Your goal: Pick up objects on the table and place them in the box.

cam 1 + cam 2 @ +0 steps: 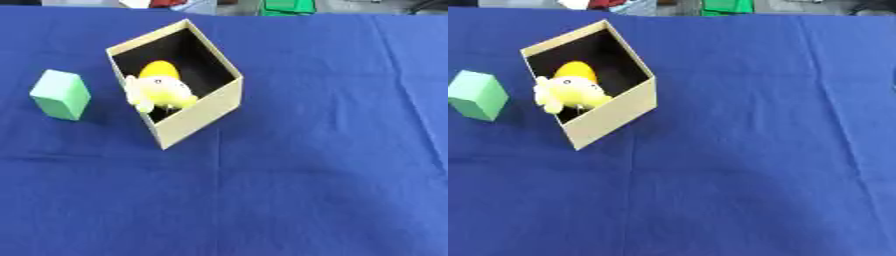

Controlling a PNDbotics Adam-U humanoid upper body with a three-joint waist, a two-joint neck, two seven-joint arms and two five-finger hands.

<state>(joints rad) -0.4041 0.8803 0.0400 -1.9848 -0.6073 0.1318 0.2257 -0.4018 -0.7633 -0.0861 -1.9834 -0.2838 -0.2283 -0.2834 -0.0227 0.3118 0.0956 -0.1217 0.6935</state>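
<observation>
The table [332, 150], draped in a deep blue cloth [306, 200] with a few soft creases, fills nearly the whole view, and its near half lies bare. Toward the far left corner sits the box [206, 112], a tan cardboard carton with a dark inside, turned at an angle so that one corner points at the near edge and the opposite corner at the far edge. It stands open at the top. Inside it, against the left wall, there's the yellow plush toy [159, 91], pale yellow, with a separate deeper yellow round object behind it, and a bit of the toy pokes over the left rim. Just left of the box, apart from it and close to the table's left edge, stands the green block [60, 94], a mint-coloured upright cuboid resting on the cloth, not yet in the box. Along the far edge, beyond the cloth, a few blurred shapes in green, red and white show. Neither robot hand appears in either eye view, so whether they are clenched or released cannot be told.
</observation>
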